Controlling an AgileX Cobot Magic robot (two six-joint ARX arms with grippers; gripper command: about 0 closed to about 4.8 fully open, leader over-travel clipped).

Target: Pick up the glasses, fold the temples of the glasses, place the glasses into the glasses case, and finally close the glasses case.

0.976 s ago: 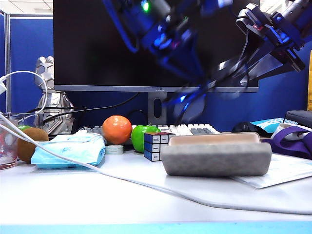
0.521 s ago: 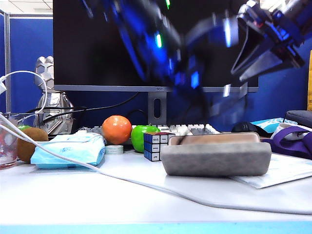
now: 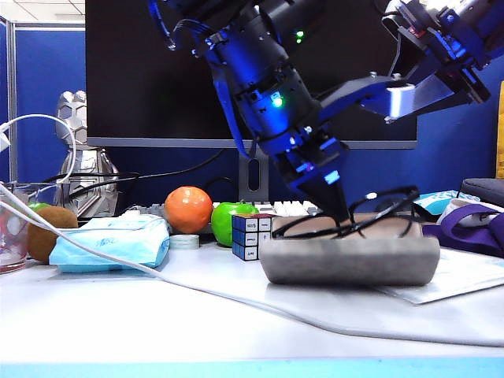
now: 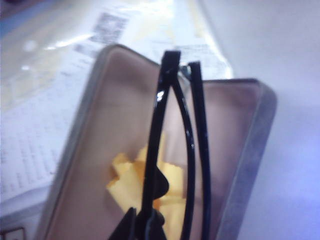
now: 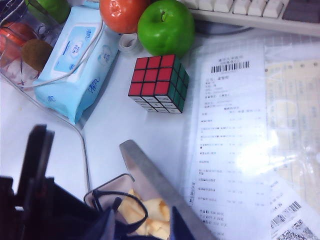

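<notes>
The glasses (image 3: 383,211) are black and thin-rimmed, and my left gripper (image 3: 343,214) is shut on their frame. They hang just above the open grey glasses case (image 3: 350,261). In the left wrist view the glasses (image 4: 172,130) are seen edge-on over the beige lining, with a temple (image 4: 200,125) folded alongside the frame. The left gripper (image 4: 146,223) pinches the frame above the yellow cloth (image 4: 125,182). My right gripper (image 3: 378,90) stands open, high at the right. In its own view the right gripper (image 5: 141,221) is open above the glasses (image 5: 116,197) and the case rim (image 5: 150,175).
A Rubik's cube (image 5: 157,82), a green apple (image 5: 165,27), an orange (image 5: 122,12) and a light-blue tissue pack (image 5: 75,55) sit left of the case. Printed papers (image 5: 235,125) lie beside it, a keyboard (image 5: 240,10) behind. A white cable (image 3: 197,291) crosses the table front.
My left arm has swung down from in front of the monitor and brought the glasses to just over the open case. The right gripper has stayed high and open.
</notes>
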